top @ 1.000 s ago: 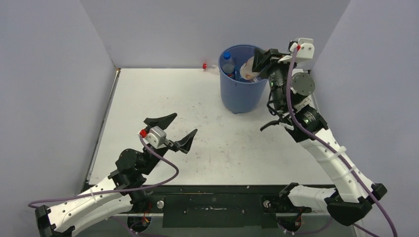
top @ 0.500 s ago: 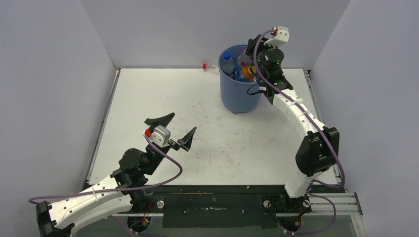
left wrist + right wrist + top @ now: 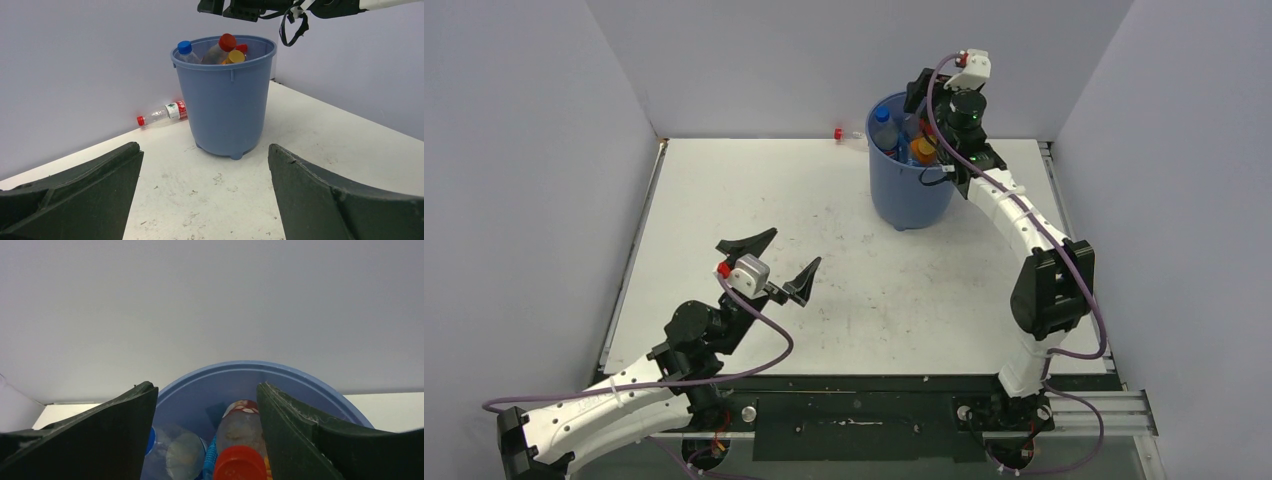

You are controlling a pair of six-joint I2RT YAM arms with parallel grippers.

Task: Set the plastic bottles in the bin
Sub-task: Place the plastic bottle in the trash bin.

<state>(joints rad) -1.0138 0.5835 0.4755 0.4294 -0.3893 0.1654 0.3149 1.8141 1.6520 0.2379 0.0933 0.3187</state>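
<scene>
The blue bin [image 3: 911,200] stands at the back of the table and holds several plastic bottles [image 3: 886,128]. My right gripper [image 3: 921,98] hangs just above its rim [image 3: 250,367], open. Below its spread fingers a red-capped bottle [image 3: 242,430] stands in the bin, beside a clear blue-capped one [image 3: 180,455]. From the left wrist the bin [image 3: 225,100] shows blue, red and orange caps at its top. One red-labelled bottle [image 3: 849,134] lies on the table by the back wall [image 3: 162,113], left of the bin. My left gripper [image 3: 796,248] hovers wide open and empty over the table's front half [image 3: 205,150].
Grey walls close the table on the left, back and right. The bin sits close to the back wall. The white tabletop [image 3: 844,260] between my left gripper and the bin carries only scuff marks.
My right arm swung left over the bin with the bottle, then its jaws spread and the red-capped bottle now stands inside. The left arm has barely moved.
</scene>
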